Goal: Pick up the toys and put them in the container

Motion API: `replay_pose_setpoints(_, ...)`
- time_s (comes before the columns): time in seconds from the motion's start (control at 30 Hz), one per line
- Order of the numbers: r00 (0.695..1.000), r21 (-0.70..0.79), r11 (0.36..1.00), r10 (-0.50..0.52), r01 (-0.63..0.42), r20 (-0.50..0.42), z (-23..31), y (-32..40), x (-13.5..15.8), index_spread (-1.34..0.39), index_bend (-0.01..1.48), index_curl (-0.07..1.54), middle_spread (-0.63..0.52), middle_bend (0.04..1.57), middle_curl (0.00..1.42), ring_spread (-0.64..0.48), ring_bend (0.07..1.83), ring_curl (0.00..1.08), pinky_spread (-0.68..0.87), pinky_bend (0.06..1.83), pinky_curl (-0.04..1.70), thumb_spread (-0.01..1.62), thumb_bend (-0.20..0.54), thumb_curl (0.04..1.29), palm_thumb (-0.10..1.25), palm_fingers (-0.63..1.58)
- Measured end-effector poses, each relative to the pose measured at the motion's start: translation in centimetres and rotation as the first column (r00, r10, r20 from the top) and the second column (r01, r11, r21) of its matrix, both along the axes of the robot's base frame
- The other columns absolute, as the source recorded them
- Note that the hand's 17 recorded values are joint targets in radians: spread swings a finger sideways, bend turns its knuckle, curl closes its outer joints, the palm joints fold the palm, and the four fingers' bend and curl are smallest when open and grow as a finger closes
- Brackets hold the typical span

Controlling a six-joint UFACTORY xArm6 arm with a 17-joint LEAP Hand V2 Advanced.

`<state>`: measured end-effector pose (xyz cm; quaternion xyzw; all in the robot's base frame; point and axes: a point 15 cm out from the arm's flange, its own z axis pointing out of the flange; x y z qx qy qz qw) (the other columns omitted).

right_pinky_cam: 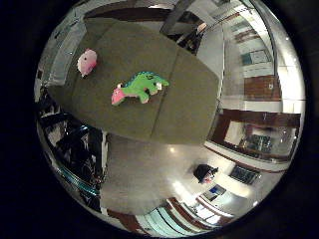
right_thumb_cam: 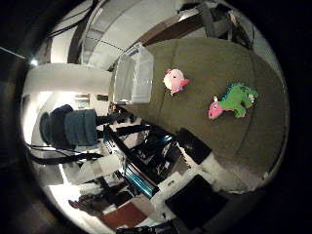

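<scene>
A green and pink plush dinosaur (right_pinky_cam: 139, 88) lies near the middle of an olive-green table (right_pinky_cam: 179, 110). A small pink plush toy (right_pinky_cam: 87, 63) lies on the table away from it, nearer the table's edge. In the right thumb side palm view the pink toy (right_thumb_cam: 175, 80) lies between the dinosaur (right_thumb_cam: 232, 99) and a clear plastic container (right_thumb_cam: 134, 76) that stands at the table's end. The table is some way from the palm.
A dark blue-grey rolling chair (right_thumb_cam: 73, 127) stands beyond the container end of the table. Black stands and gear (right_thumb_cam: 161, 156) crowd the floor beside the table's long edge. Room walls, windows and a dark object on the floor (right_pinky_cam: 204, 174) show past the table.
</scene>
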<state>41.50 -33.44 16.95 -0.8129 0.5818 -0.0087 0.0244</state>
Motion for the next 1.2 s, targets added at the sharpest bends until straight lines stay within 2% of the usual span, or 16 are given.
replay_pose_setpoints(0.2,1.000,0.012,0.999,-0.031,0.031,-0.005,-3.3,-0.7,0.2,-0.41,0.19,0.34,0.00,0.19,0.29,0.17,0.19,0.24,0.34,0.39,0.13,1.08,-0.022,0.38,0.70,0.09)
replay_pose_setpoints(0.33,0.998,-0.014,0.998,-0.057,0.057,0.002,-6.1,-4.9,1.0,-0.41,0.17,0.33,0.00,0.18,0.29,0.17,0.20,0.24,0.33,0.39,0.15,1.06,-0.023,0.37,0.68,0.07)
replay_pose_setpoints(0.53,0.997,-0.167,0.985,0.030,-0.041,-0.066,-9.6,-13.4,2.9,-0.40,0.17,0.30,0.01,0.19,0.29,0.17,0.21,0.25,0.33,0.41,0.16,1.04,-0.024,0.37,0.68,0.00)
replay_pose_setpoints(0.63,0.989,-0.216,0.971,0.075,-0.102,-0.129,-12.3,-15.8,2.3,-0.41,0.17,0.30,0.00,0.19,0.30,0.17,0.21,0.26,0.32,0.41,0.17,1.03,-0.024,0.36,0.68,-0.01)
replay_pose_setpoints(0.77,0.985,-0.334,0.927,0.145,-0.170,-0.097,-12.9,-18.5,3.9,-0.41,0.17,0.29,0.00,0.18,0.29,0.17,0.21,0.26,0.31,0.41,0.18,1.02,-0.025,0.36,0.69,-0.01)
replay_pose_setpoints(0.87,0.976,-0.366,0.905,0.193,-0.218,-0.102,-15.5,-18.5,4.9,-0.41,0.17,0.29,0.01,0.18,0.29,0.16,0.22,0.26,0.31,0.41,0.18,1.01,-0.023,0.36,0.69,-0.01)
replay_pose_setpoints(1.2,0.973,-0.419,0.882,0.227,-0.218,-0.028,-22.5,-16.3,7.8,-0.40,0.16,0.28,0.02,0.18,0.29,0.17,0.23,0.27,0.31,0.41,0.19,1.01,-0.025,0.36,0.69,-0.02)
